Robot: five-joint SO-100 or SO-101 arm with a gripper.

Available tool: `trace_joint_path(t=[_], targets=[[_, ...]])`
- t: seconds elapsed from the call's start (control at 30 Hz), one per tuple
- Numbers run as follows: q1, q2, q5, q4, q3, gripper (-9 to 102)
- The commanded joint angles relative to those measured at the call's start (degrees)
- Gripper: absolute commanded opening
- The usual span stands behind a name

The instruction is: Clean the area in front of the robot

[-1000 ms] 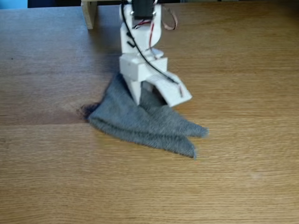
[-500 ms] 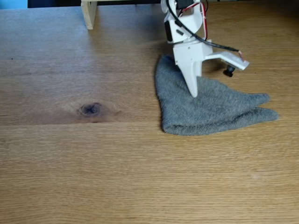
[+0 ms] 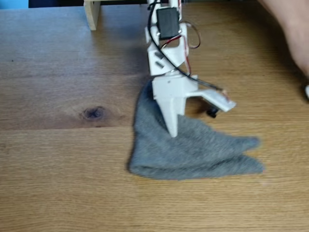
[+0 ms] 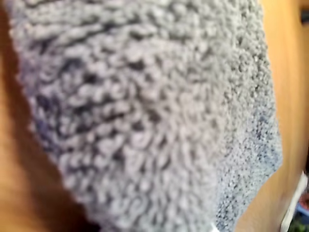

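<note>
The oak-grain tabletop (image 3: 58, 183) is the area, with a dark knot (image 3: 94, 112) left of centre. The white robot arm (image 3: 166, 43) reaches down from the back edge. My gripper (image 3: 203, 121) is open: its pointed finger (image 3: 172, 121) presses down on a grey terry cloth (image 3: 193, 152), while the other jaw sticks out to the right, above the table. The cloth lies crumpled and folded, spreading right of the fingertip. In the wrist view the cloth (image 4: 145, 111) is very close and blurred, with bare wood (image 4: 14, 183) along the left side.
A person's hand (image 3: 289, 34) is at the top right corner, with a small pale object (image 3: 306, 91) at the right edge. A pale wooden post (image 3: 91, 14) stands at the back left. Bare wood lies left of the cloth and along the front.
The arm has dragged the cloth left and toward the front, after sweeping it right from beside the knot. A hand has come in at the top right.
</note>
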Motion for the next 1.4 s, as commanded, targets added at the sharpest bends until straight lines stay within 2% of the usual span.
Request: trace_joint_path(t=[0.0,0.13,0.27,0.4,0.67,0.83,1.17,1.37], targets=[[12.3,-1.2,-0.5,4.9,-4.0,0],[16.2,2.7,2.7,17.2,-3.8,0],[14.9,11.6,8.0,30.8,1.2,0],[8.1,23.1,13.5,34.5,9.9,0],[-10.0,42.5,20.0,25.8,24.2,0],[-15.1,44.4,18.6,20.4,26.1,0],[-6.6,17.7,6.2,1.6,21.3,0],[-0.3,6.1,1.8,0.4,9.0,0]])
